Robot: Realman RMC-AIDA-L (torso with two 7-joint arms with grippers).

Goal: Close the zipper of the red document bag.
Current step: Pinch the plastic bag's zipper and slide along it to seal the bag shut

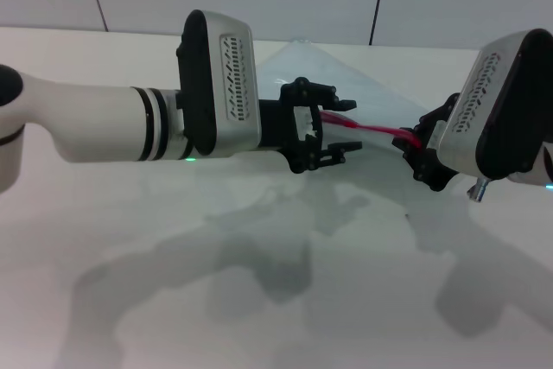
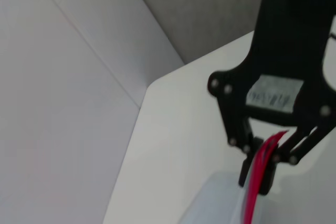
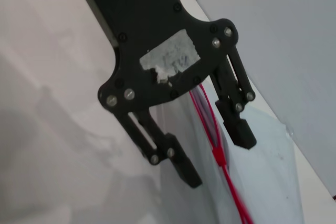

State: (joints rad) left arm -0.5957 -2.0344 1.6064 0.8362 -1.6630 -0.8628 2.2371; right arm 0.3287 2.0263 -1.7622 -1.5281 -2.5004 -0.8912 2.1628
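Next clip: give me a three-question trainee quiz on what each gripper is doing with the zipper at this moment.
1. True or false: the left gripper is clamped shut on the zipper.
2. Which gripper is pinching the zipper? A) the left gripper B) the right gripper C) neither
3. Fill in: the red document bag has a translucent body, and its zipper edge is coloured ___.

Key:
1. False. Its fingers are open, and the zipper passes between them.
2. B. The left wrist view shows it closed on the strip.
3. Red.
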